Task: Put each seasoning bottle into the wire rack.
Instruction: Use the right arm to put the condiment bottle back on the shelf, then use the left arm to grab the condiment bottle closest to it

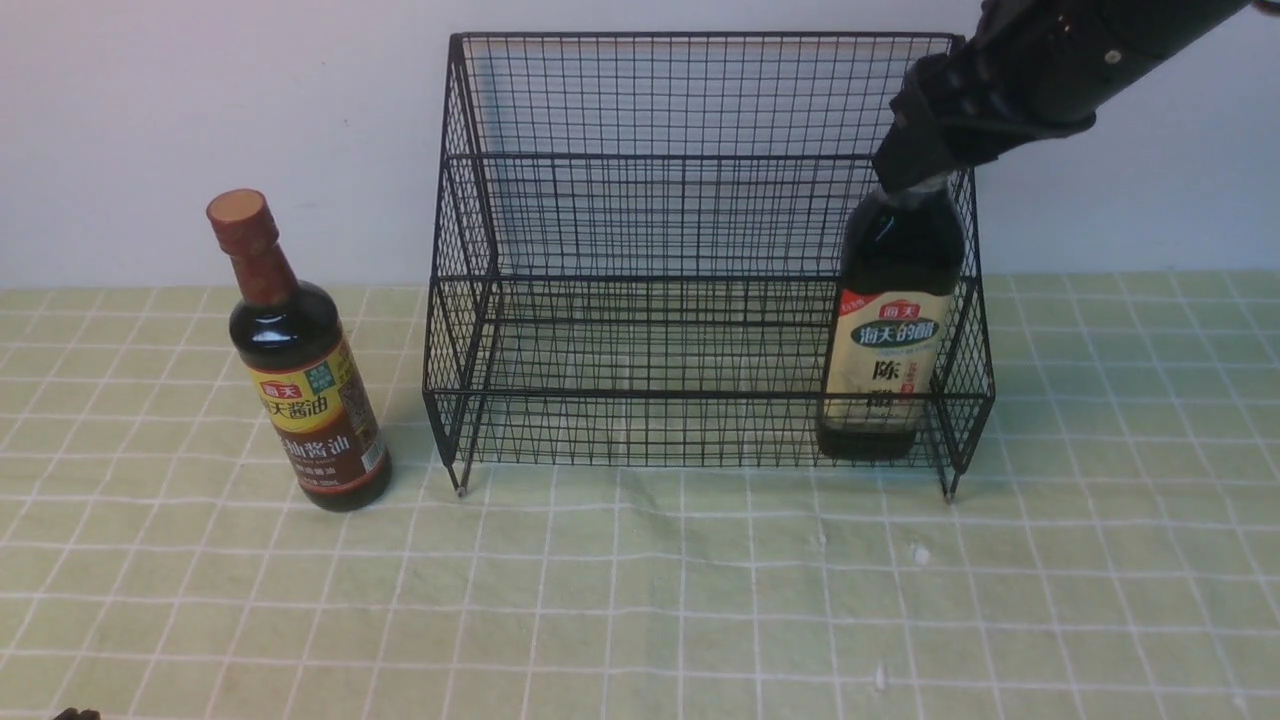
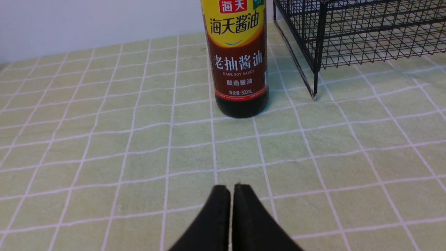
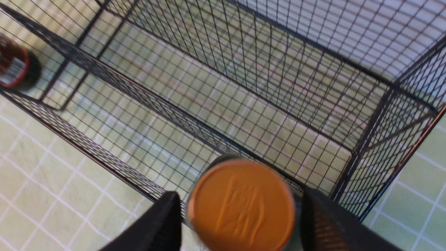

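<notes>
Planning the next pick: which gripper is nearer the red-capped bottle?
Left. The left gripper, shut, points straight at the red-capped bottle without touching it. The right gripper is at the far end of the rack, jaws straddling the tan-capped bottle.

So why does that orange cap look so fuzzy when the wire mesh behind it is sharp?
Right wrist view: the tan cap sits very close to the lens, out of focus, while the wire rack beyond is crisp. Left wrist view: the soy sauce label reads sharply. Front view: light is even, shadows faint.
</notes>
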Robot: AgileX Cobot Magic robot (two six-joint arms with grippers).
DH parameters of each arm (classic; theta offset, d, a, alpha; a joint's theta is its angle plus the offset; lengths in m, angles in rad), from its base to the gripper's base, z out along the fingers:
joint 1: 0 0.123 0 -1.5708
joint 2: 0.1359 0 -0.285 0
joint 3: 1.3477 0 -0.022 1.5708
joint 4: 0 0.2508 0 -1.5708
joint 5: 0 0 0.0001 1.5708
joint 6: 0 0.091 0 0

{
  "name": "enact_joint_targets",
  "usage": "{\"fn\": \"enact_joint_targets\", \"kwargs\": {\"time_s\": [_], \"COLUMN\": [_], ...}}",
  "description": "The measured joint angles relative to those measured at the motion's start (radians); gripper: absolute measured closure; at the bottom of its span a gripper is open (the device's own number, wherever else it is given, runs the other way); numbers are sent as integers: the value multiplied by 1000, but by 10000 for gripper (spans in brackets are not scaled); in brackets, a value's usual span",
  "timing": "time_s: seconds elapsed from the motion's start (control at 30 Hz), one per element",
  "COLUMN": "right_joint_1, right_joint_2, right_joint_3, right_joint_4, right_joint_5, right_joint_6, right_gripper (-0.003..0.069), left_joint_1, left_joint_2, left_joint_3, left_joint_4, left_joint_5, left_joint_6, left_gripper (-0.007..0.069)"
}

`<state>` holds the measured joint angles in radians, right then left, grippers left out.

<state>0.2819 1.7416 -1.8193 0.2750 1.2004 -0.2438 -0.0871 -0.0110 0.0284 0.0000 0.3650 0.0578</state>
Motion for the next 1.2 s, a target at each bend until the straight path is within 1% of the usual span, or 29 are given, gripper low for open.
{"fn": "enact_joint_targets", "kwargs": {"time_s": [0.07,0.13,0.2,0.23,0.27,0.3,0.33,0.4,0.43,0.47,0.5,0.57,0.6,0.67,0.73,0.77,0.8,0.83,0.87,0.9,0.93,0.97,1.1,1.17,1.2], "right_joint_1": [0,0,0,0,0,0,0,0,0,0,0,0,0,0,0,0,0,0,0,0,0,0,0,0,0], "right_joint_2": [-24,-61,-120,-157,-165,-243,-253,-365,-418,-484,-530,-652,-716,-853,-923,-1051,-1121,-1177,-1204,-1311,-1324,-1422,-1601,-1659,-1678], "right_joint_3": [0,0,0,0,0,0,-1,-1,-1,2,9,55,94,204,274,420,510,584,622,772,790,933,1199,1312,1344], "right_joint_4": [2,0,-9,-18,-20,-42,-45,-81,-102,-131,-150,-194,-210,-228,-234,-237,-237,-237,-237,-237,-237,-233,-193,-168,-161], "right_joint_5": [-7,-17,-25,-26,-26,-22,-20,-4,2,7,6,-7,-24,-76,-129,-230,-296,-351,-366,-488,-520,-649,-905,-1012,-1034], "right_joint_6": [12,28,42,48,50,63,70,118,147,182,204,244,265,294,307,325,334,340,343,353,355,361,364,366,366], "right_gripper": [200,206,237,267,273,347,357,475,514,577,608,651,660,669,671,672,672,672,672,672,672,672,672,672,672], "left_joint_1": [0,0,0,0,0,0,0,0,0,0,0,0,0,0,0,0,0,0,0,0,0,0,0,0,0], "left_joint_2": [0,0,0,0,0,0,0,0,0,0,0,0,0,0,0,0,0,0,0,0,0,0,0,0,0], "left_joint_3": [0,0,0,0,0,0,0,0,0,0,0,0,0,0,0,0,0,0,0,0,0,0,0,0,0], "left_joint_4": [0,0,0,0,0,0,0,0,0,0,0,0,0,0,0,0,0,0,0,0,0,0,0,0,0], "left_joint_5": [0,0,0,0,0,0,0,0,0,0,0,0,0,0,0,0,0,0,0,0,0,0,0,0,0], "left_joint_6": [0,0,0,0,0,0,0,0,0,0,0,0,0,0,0,0,0,0,0,0,0,0,0,0,0], "left_gripper": [631,631,631,631,631,631,631,631,631,631,631,631,631,631,631,631,631,631,631,631,631,631,631,631,631]}}
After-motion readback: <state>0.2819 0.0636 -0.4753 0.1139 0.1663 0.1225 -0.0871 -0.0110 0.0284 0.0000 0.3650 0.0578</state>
